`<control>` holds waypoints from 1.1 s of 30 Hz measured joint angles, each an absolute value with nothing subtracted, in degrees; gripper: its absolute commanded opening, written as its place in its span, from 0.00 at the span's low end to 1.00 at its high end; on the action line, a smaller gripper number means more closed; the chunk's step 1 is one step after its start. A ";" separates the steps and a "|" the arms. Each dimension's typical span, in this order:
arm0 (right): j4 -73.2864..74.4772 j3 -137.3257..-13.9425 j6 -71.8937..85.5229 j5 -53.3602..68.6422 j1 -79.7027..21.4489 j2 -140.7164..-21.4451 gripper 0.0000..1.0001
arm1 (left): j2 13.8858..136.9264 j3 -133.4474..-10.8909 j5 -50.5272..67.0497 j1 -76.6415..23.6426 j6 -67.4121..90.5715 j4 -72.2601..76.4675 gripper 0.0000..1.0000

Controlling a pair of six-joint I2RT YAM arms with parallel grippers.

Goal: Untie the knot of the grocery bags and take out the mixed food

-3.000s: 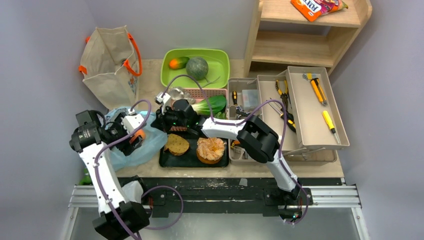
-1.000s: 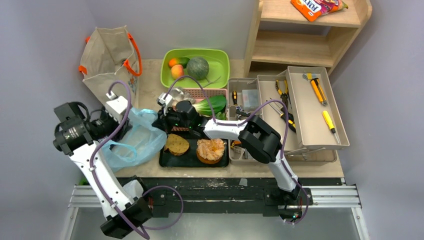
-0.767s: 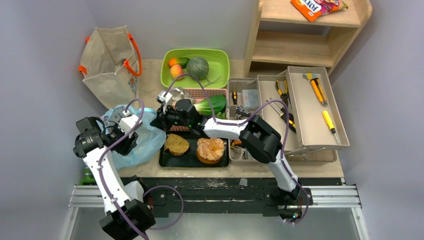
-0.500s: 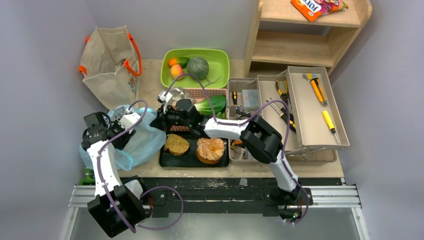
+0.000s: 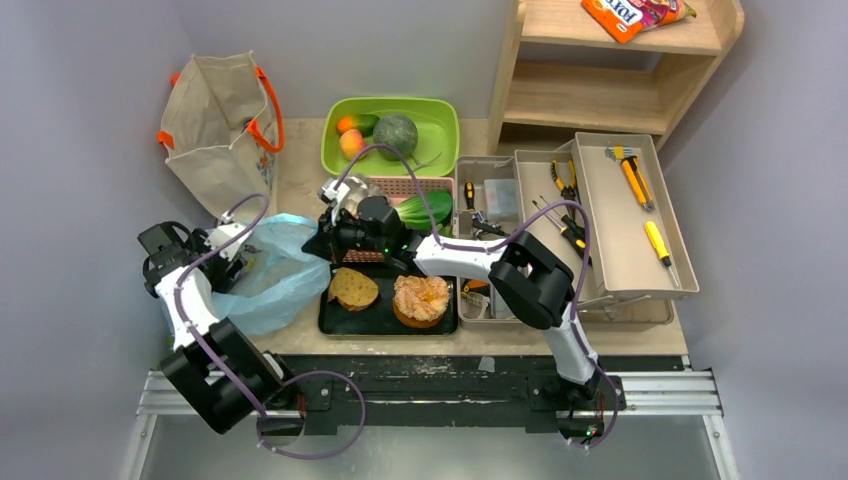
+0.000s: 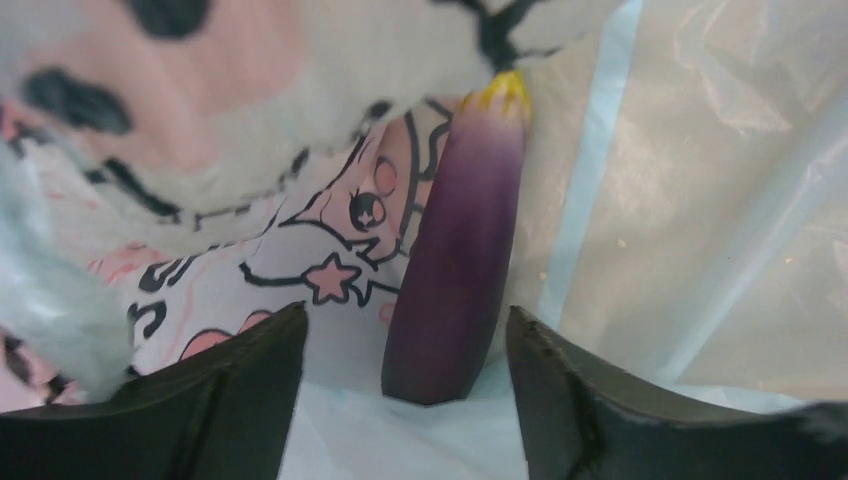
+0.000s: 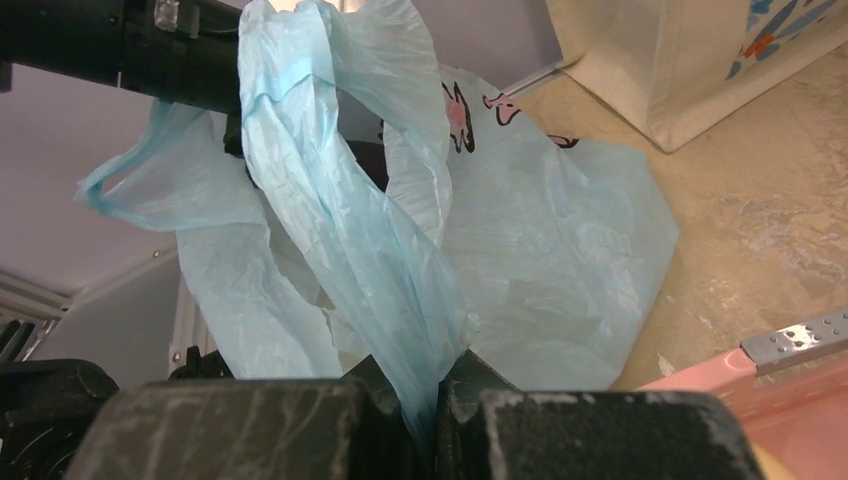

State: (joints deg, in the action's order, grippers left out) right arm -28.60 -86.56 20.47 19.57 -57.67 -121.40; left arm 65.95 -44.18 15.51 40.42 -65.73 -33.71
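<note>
Thin, crinkly light-blue plastic with pink cartoon figures in black outline is seen slumped on the left front of the beige counter (image 5: 300, 185). It lies just beside a black tray (image 5: 385, 320) and near a stiff beige canvas tote (image 5: 220, 125) with orange handles. One twisted strip of this light-blue plastic bag (image 7: 560, 270) is pinched tight in the right gripper (image 7: 435, 390), jaws closed on it. From there the film is stretched upward in a long wrinkled band.

Inside the bag, a glossy purple eggplant (image 6: 455, 270) is laid on the translucent film. It is smooth, slender and club-shaped, paler toward a yellowish stem tip. In the left wrist view its long axis is set nearly upright, leaning slightly right. The stem end is pointed away from the camera and the rounded butt end toward it.

The left gripper (image 6: 400, 345) is held spread. Its two dark fingers (image 6: 230, 390) stand either side of that rounded end with plastic showing in the gaps, and nothing is clamped.

On the tray, a round brown bread slice (image 5: 354, 289) and an orange-topped round pastry (image 5: 421, 298) are set side by side.
</note>
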 measured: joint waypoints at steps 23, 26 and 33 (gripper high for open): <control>-27.18 -86.39 20.99 22.57 -55.90 -121.51 0.00 | 85.23 -46.17 22.15 35.00 -82.21 -37.19 0.30; -26.87 -86.89 20.99 22.68 -55.75 -121.56 0.00 | 80.82 -45.89 25.08 33.87 -82.59 -42.26 0.16; -26.87 -87.53 20.99 23.11 -55.53 -121.89 0.00 | 63.77 -48.84 34.50 33.30 -82.56 -57.43 0.00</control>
